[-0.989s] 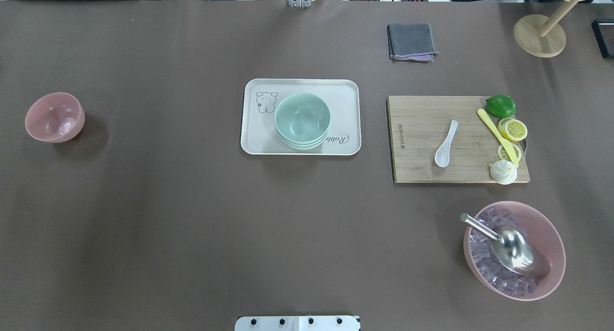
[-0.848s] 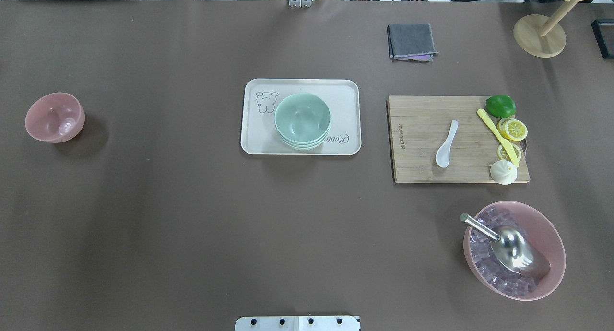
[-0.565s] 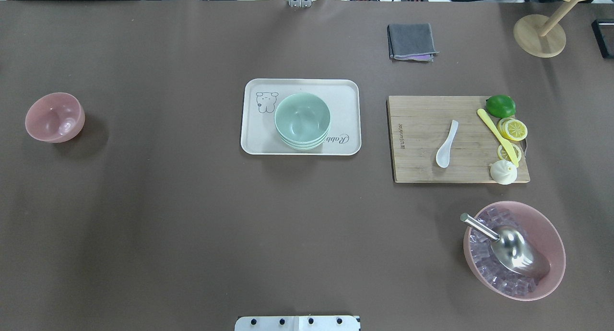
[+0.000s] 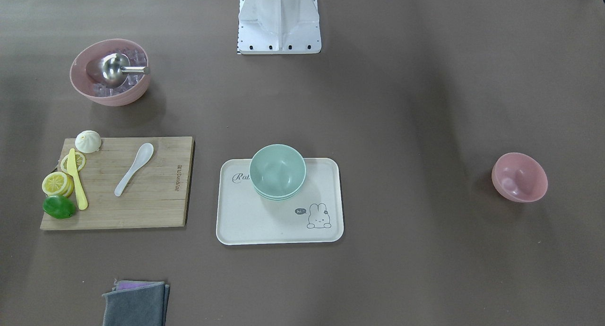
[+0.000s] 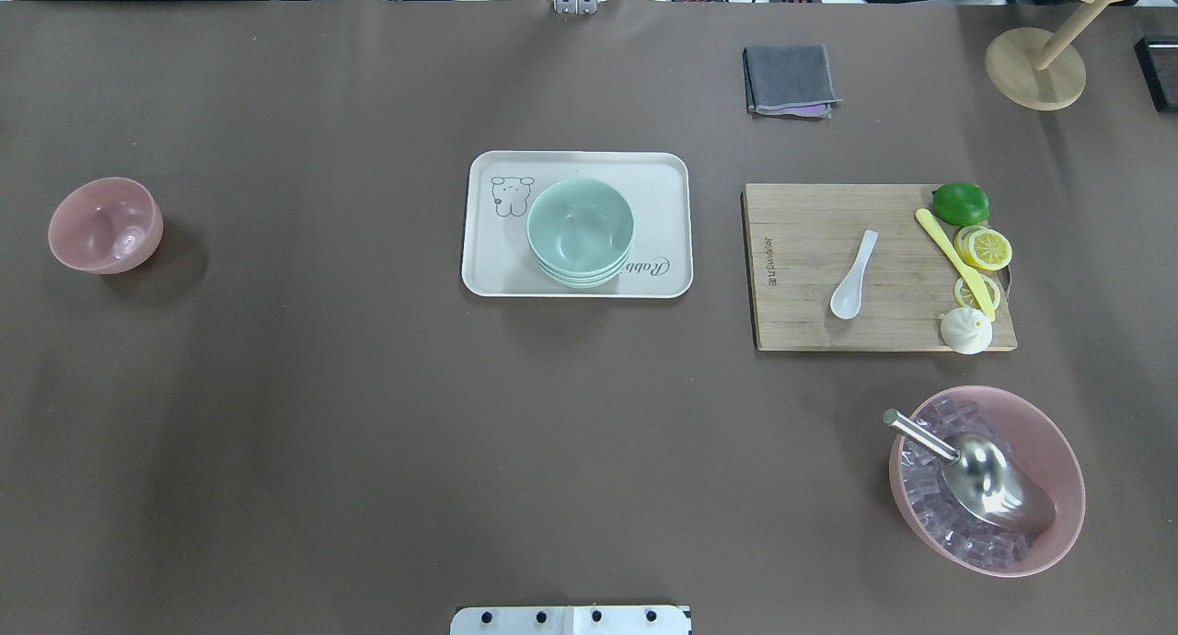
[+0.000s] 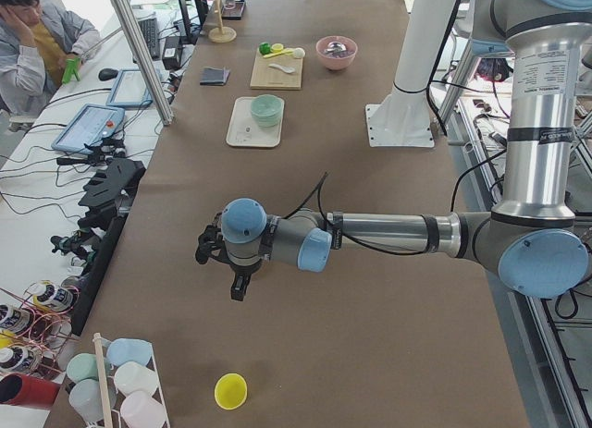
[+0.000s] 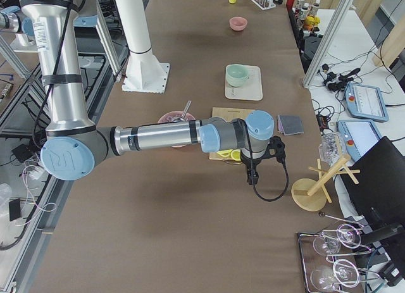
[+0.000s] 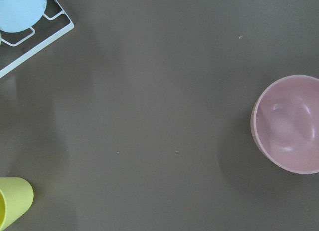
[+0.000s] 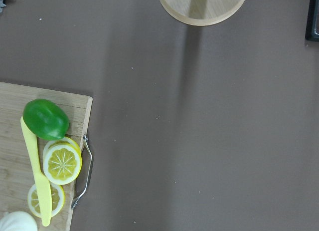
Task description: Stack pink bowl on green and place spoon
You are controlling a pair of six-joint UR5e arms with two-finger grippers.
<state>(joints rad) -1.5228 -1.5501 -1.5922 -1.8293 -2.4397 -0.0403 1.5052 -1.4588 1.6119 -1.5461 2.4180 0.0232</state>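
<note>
A small empty pink bowl [image 5: 105, 225] stands alone at the table's far left; it also shows in the front view [image 4: 519, 177] and at the right edge of the left wrist view [image 8: 289, 123]. Stacked green bowls [image 5: 580, 230] sit on a cream tray [image 5: 663, 170] at mid-table. A white spoon [image 5: 854, 276] lies on a wooden cutting board [image 5: 801, 322]. My left gripper [image 6: 237, 287] hangs above the table's left end, near the pink bowl. My right gripper [image 7: 252, 176] hangs beyond the board's right edge. I cannot tell whether either is open or shut.
A large pink bowl [image 5: 1058, 451] with ice cubes and a metal scoop [image 5: 985, 479] stands at the front right. A lime [image 5: 960, 202], lemon slices, a yellow knife [image 5: 952, 259] and a bun are on the board. A grey cloth [image 5: 790, 79] and a wooden stand [image 5: 1034, 68] are at the back.
</note>
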